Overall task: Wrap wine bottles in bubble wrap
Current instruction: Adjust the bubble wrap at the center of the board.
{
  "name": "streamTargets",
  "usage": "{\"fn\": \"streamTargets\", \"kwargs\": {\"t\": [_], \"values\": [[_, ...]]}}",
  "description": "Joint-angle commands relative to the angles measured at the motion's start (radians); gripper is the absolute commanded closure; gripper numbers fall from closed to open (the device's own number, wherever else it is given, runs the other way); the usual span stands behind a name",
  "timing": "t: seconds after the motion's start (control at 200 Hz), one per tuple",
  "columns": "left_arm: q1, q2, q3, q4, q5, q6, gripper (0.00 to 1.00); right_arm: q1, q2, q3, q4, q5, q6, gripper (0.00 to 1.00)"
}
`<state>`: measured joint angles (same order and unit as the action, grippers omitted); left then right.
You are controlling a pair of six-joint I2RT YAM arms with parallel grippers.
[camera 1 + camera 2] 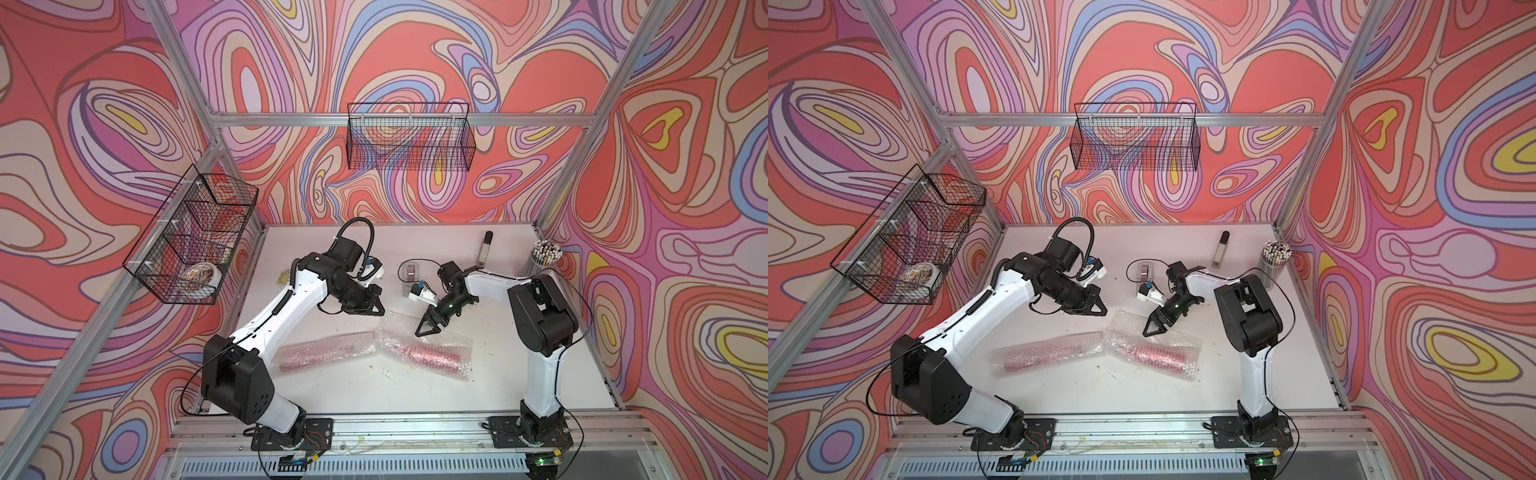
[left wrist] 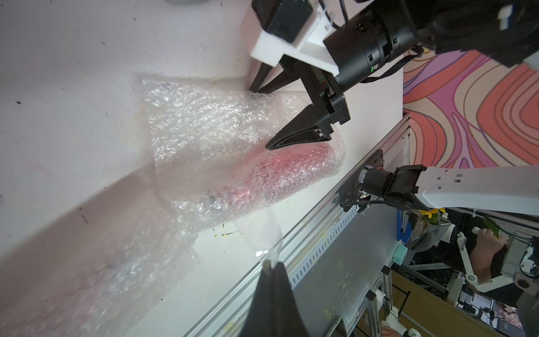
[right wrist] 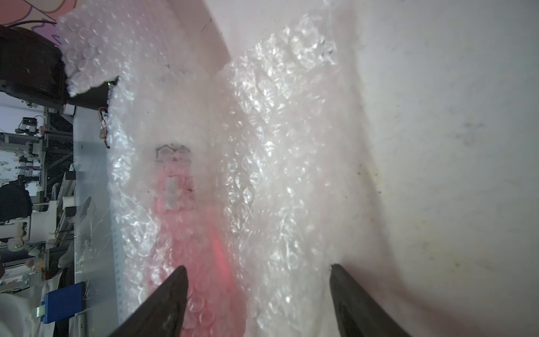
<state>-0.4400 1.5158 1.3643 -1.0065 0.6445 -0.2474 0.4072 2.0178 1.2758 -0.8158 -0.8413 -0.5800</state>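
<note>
Wine bottles [image 1: 415, 356] are laid on the table [image 1: 415, 399] in bubble wrap [image 1: 320, 349]. Right end effector [image 1: 427, 330] is open over the loose flap [image 1: 399, 326], best pinned flat before the clear strip [image 2: 264, 236] pinched in the closed left end effector [image 1: 379, 309] is stuck on.

The left bottle [image 1: 309, 355] lies on its side on the near half of the table [image 1: 415, 386], a pink-red tube rolled fairly snugly in the left sheet of bubble wrap [image 1: 349, 343]. The right bottle [image 1: 424, 355] lies beside it, also on its side, so the two form a shallow V. The right sheet of bubble wrap [image 1: 395, 324] sits looser, its far corner spread flat. The white label [image 3: 174, 191] shows through the bubbles. The two sheets meet in the middle.
</note>
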Motion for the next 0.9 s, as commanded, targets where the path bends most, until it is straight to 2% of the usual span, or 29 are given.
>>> {"fn": "streamTargets", "kwargs": {"t": [0.0, 0.21, 0.436, 0.666, 0.896], "values": [[0.01, -0.034, -0.02, -0.036, -0.013, 0.005, 1.0, 0.015, -0.056, -0.035, -0.011, -0.039, -0.033, 0.22], [0.018, -0.042, -0.029, -0.041, -0.018, 0.014, 1.0, 0.053, -0.173, -0.13, 0.081, -0.044, -0.01, 0.25], [0.026, -0.043, -0.057, -0.037, -0.019, 0.021, 1.0, 0.115, -0.289, -0.211, 0.164, 0.017, 0.041, 0.25], [0.029, -0.048, -0.071, -0.038, -0.027, 0.022, 1.0, 0.2, -0.364, -0.251, 0.209, 0.148, 0.092, 0.25], [0.039, -0.044, -0.07, -0.038, -0.034, 0.022, 1.0, 0.32, -0.429, -0.313, 0.293, 0.371, 0.171, 0.25]]}}
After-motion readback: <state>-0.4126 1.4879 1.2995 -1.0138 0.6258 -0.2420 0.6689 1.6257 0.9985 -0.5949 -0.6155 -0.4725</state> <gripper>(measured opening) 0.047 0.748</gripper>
